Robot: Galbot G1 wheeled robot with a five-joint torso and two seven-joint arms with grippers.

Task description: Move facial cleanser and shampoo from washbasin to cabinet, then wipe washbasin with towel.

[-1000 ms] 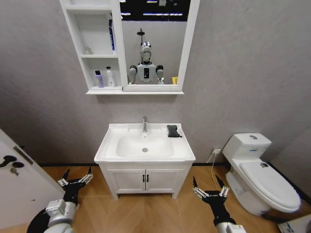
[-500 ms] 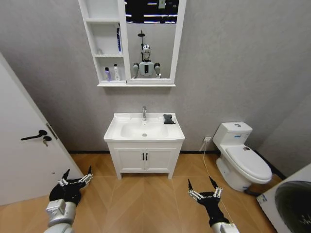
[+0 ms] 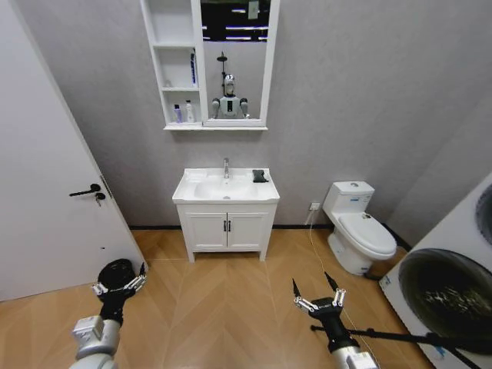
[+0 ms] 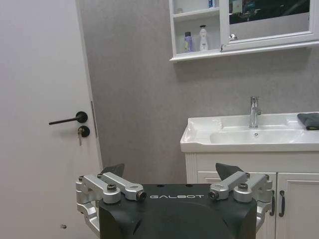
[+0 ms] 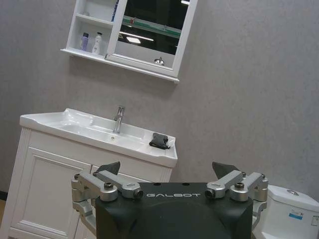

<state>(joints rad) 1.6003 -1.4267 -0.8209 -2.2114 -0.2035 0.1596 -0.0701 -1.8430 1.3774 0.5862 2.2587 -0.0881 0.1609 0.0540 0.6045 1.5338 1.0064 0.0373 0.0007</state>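
Note:
The white washbasin (image 3: 224,187) stands far off against the grey wall, with the black towel (image 3: 260,176) bunched on its right rim. On the lowest shelf of the cabinet (image 3: 175,65) stand a small purple bottle (image 3: 178,114) and a white bottle (image 3: 189,112); I cannot tell which is the facial cleanser and which the shampoo. My left gripper (image 3: 119,286) and right gripper (image 3: 317,296) are held out over the wooden floor, both open and holding nothing. The left wrist view shows my left gripper (image 4: 170,172) facing the washbasin (image 4: 249,139). My right gripper (image 5: 167,169) faces the towel (image 5: 160,141).
A white door (image 3: 46,169) with a dark handle stands at the left. The toilet (image 3: 357,227) is right of the vanity (image 3: 227,227). A machine with a big round drum (image 3: 450,288) fills the right edge. A dark rod (image 3: 400,336) lies low at the right.
The whole view has pulled back from the washbasin, so the camera has moved away. More of the door and the drum machine has come into view. Both grippers stay open and held out.

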